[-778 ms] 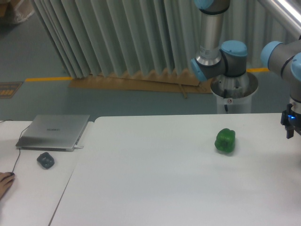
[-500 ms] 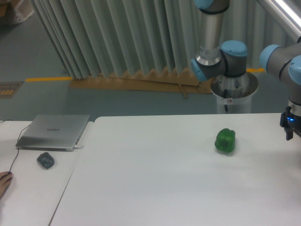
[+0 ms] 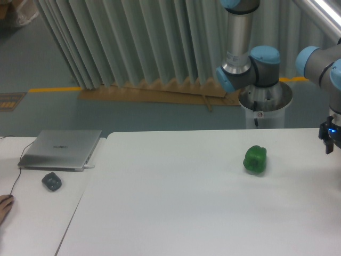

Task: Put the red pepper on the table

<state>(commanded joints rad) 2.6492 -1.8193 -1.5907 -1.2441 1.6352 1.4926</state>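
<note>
The red pepper does not show in the camera view. The wide white table (image 3: pixel 176 208) fills the lower right of the picture. My gripper (image 3: pixel 330 143) hangs at the right edge of the frame, just above the table's far right side, with a blue light on its body. It is cut off by the frame edge, so its fingers are out of view, and whether it holds anything is hidden.
A green pepper (image 3: pixel 255 159) lies on the table, left of the gripper. The narrower desk (image 3: pixel 32 224) on the left carries a closed laptop (image 3: pixel 61 149), a dark mouse (image 3: pixel 51 181) and a person's hand (image 3: pixel 4 202). The arm's base (image 3: pixel 264 101) stands behind the table.
The gripper has shifted slightly up and to the right at the frame edge. The hand at the lower left has drawn back a little. The green pepper has not moved.
</note>
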